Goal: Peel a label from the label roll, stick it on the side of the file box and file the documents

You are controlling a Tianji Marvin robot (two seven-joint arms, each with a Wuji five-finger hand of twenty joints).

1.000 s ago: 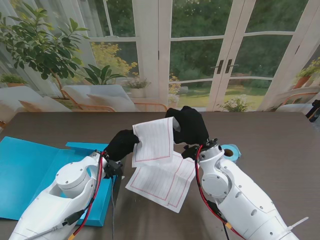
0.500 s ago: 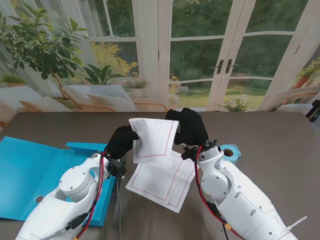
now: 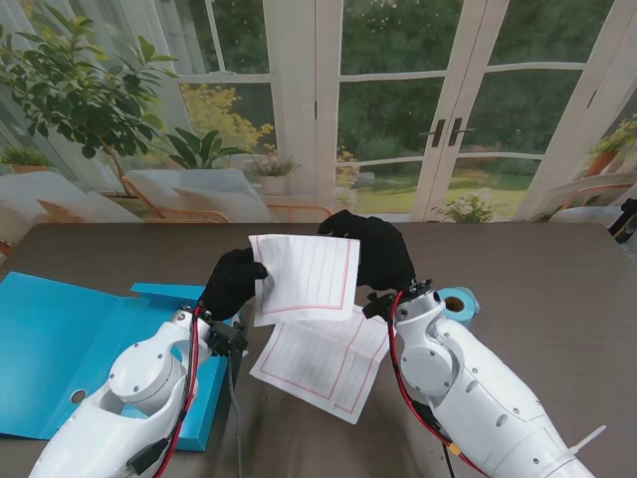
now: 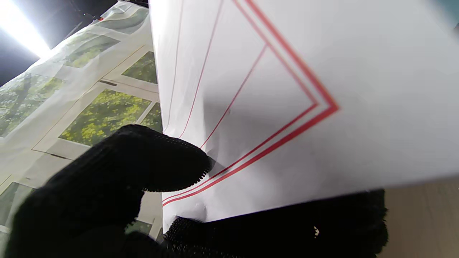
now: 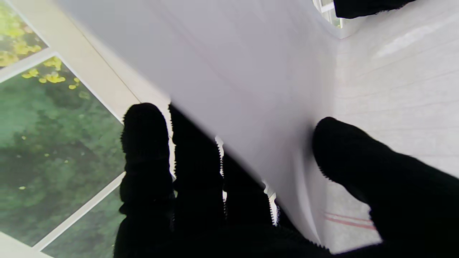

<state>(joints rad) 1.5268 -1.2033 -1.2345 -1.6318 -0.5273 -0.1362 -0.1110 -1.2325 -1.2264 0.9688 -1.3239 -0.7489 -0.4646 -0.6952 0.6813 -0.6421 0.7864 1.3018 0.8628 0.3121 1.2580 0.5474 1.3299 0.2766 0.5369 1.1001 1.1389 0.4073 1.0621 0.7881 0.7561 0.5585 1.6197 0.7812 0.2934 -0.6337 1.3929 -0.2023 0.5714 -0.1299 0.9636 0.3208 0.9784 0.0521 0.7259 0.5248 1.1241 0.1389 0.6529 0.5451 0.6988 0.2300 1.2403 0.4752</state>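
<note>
From the stand, the left black-gloved hand holds one ruled sheet (image 3: 307, 279) up off the table (image 3: 537, 269). The left robot hand (image 3: 232, 282) grips its left edge and the right robot hand (image 3: 376, 249) is opening at its right edge. A second ruled sheet (image 3: 323, 360) lies flat on the table nearer to me, partly under the raised one. The open blue file box (image 3: 60, 344) lies to the left. A blue label roll (image 3: 459, 300) sits on the table just right of the right wrist. Only this view shows the box, the roll and the flat sheet.

The left wrist camera shows a thumb (image 4: 143, 161) pressed on the sheet's printed face by its double red border, with fingers behind the paper. No writing can be read.

The right wrist camera shows the sheet's blurred back, the thumb (image 5: 358, 168) on one side and the fingers (image 5: 147, 154) on the other, opening around it.
</note>
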